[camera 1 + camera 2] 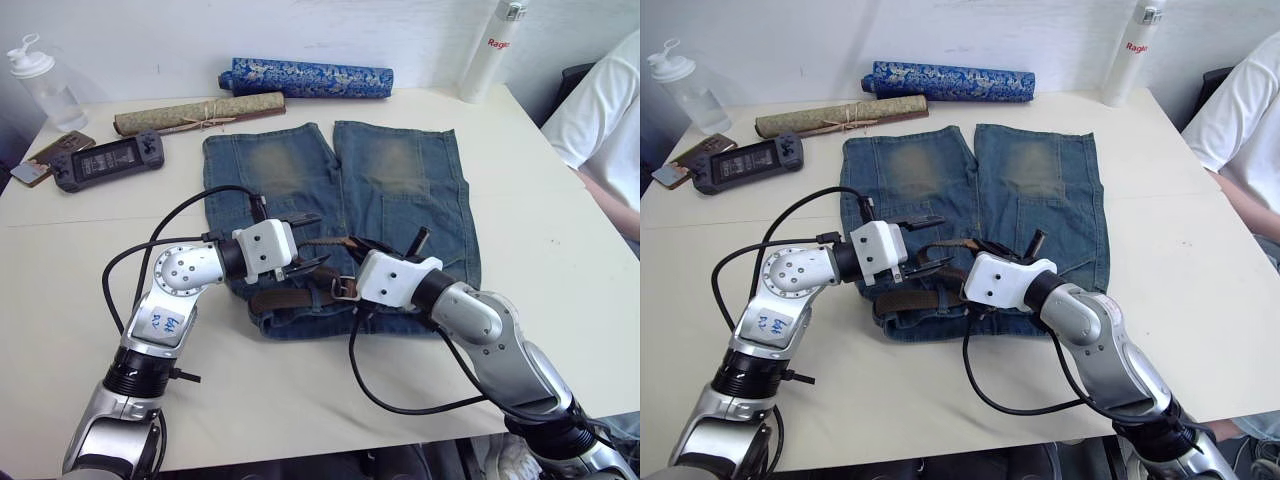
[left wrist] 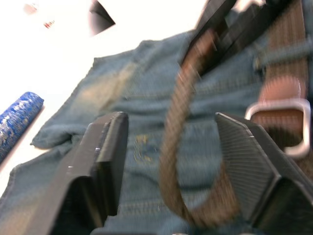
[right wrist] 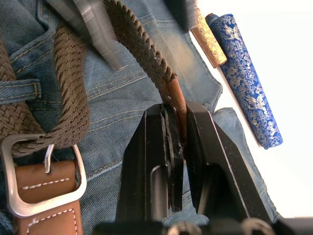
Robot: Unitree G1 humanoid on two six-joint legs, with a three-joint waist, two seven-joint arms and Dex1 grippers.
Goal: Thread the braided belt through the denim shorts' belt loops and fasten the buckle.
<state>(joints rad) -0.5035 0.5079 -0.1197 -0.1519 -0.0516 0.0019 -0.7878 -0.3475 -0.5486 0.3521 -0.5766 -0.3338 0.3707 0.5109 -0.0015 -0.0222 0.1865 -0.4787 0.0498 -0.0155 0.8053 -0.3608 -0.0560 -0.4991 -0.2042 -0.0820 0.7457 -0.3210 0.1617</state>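
The denim shorts (image 1: 400,190) lie flat on the table, waistband nearest me. The braided belt (image 1: 275,298) runs along the waistband under a belt loop (image 3: 19,90). Its free end passes through the buckle (image 3: 44,181) and arcs up to the tan tip (image 3: 177,100). My right gripper (image 3: 178,122) is shut on that tip, just above the waistband's middle (image 1: 358,247). My left gripper (image 1: 308,243) hovers open right beside it, and the arc of belt (image 2: 178,142) hangs between its fingers (image 2: 110,156) without touching them. The buckle (image 1: 345,288) lies below both grippers.
A tan rolled mat (image 1: 200,112) and a blue patterned roll (image 1: 305,78) lie beyond the shorts. A handheld game console (image 1: 105,160), a phone (image 1: 45,158) and a clear bottle (image 1: 45,85) are at far left. A white bottle (image 1: 490,45) stands far right, near a person's arm (image 1: 600,130).
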